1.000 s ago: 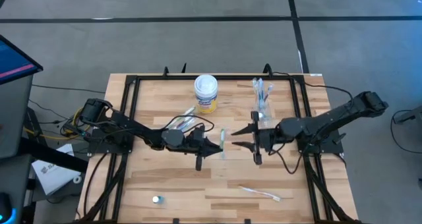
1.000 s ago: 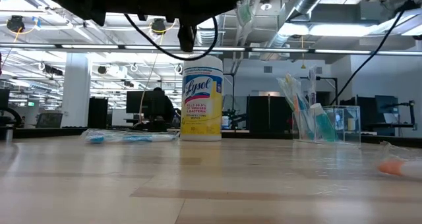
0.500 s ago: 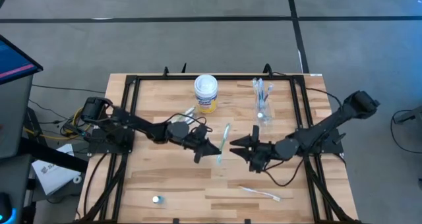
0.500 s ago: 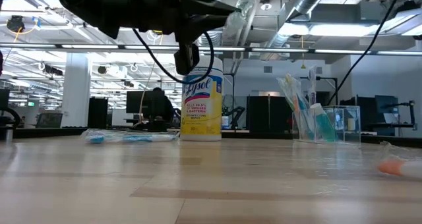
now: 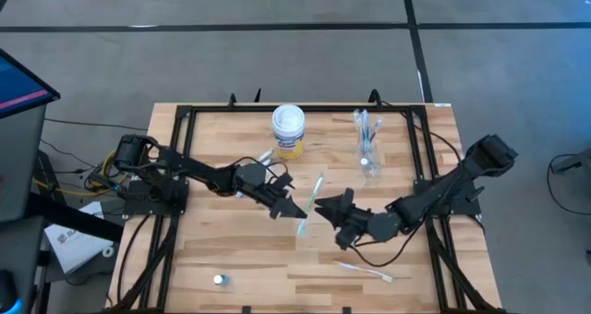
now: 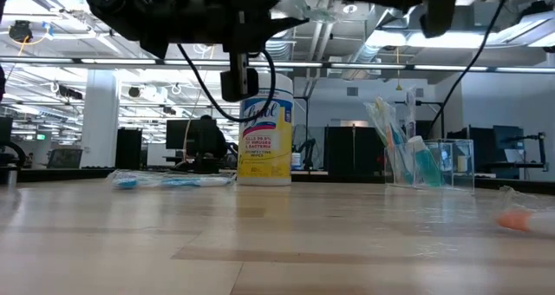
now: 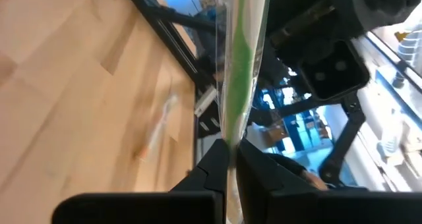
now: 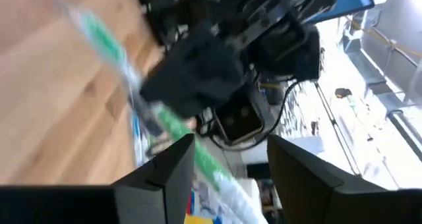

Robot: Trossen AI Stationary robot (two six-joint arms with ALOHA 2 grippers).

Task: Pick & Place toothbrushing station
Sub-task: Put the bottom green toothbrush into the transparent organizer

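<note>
Above bench centre, green toothbrush (image 5: pixel 312 196) in clear wrapper is gripped by left gripper (image 5: pixel 294 209); right gripper (image 5: pixel 325 210), fingers spread, is positioned just beside it. Clear cup (image 5: pixel 368 154) near far right edge is already stocked; white toothbrush (image 5: pixel 365 271) at near edge is left unplaced.

Probably lab: exposed ducts (image 6: pixel 408 0), monitors (image 6: pixel 186 139)

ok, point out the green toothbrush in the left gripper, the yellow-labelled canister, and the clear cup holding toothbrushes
green toothbrush in clear wrap (image 7: pixel 242 59), left wrist view, mid-handle.
white-lidded yellow-labelled canister (image 5: pixel 288 122), high view, centre of its lid.
clear plastic cup holding toothbrushes (image 5: pixel 368 153), high view, its rim.
left gripper (image 5: pixel 294 209), high view, between its fingertips.
</note>
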